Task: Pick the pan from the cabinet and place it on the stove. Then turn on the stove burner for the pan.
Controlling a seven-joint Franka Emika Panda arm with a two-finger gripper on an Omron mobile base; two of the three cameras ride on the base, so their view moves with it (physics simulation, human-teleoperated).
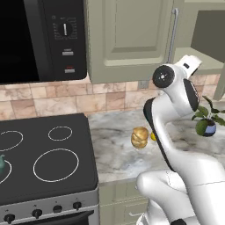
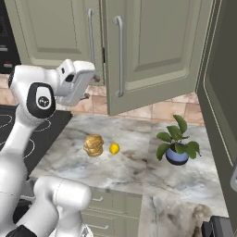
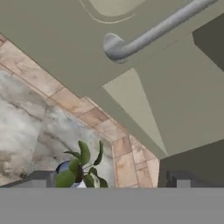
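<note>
1. The cabinet (image 2: 157, 51) fills the wall up top, sage-green and panelled; one door (image 2: 217, 83) stands swung open at the right of the right base view, and the door next to it, with the long silver bar handle (image 2: 120, 55), sits ajar.
2. The marble surface (image 2: 139, 162) runs below it, with a tan tile backsplash (image 1: 66, 99) behind.
3. The stove (image 1: 44, 154) sits at the left of the left base view, black glass with a silver front strip and small knobs (image 1: 57, 209); the stove burner (image 1: 56, 165), a big single white ring, lies bare at its front right.
4. A black microwave (image 1: 39, 39) hangs over the stove.
5. The arm is raised, and the end effector (image 3: 109, 179) sits up at the lower edge of the cabinet, just under the handle's foot; in the hand view its two dark tips stand well apart, so it is spread and holding nothing.
6. The pan cannot be made out in these views; the open cabinet interior shows dark.
7. On the surface: a potted plant (image 2: 177, 143) to the right, a round tan pastry-like item (image 2: 93, 145) mid-surface, and a small yellow fruit (image 2: 114, 148) just beside it.
8. A teal kettle (image 1: 2, 163) peeks in at the stove's left edge.
</note>
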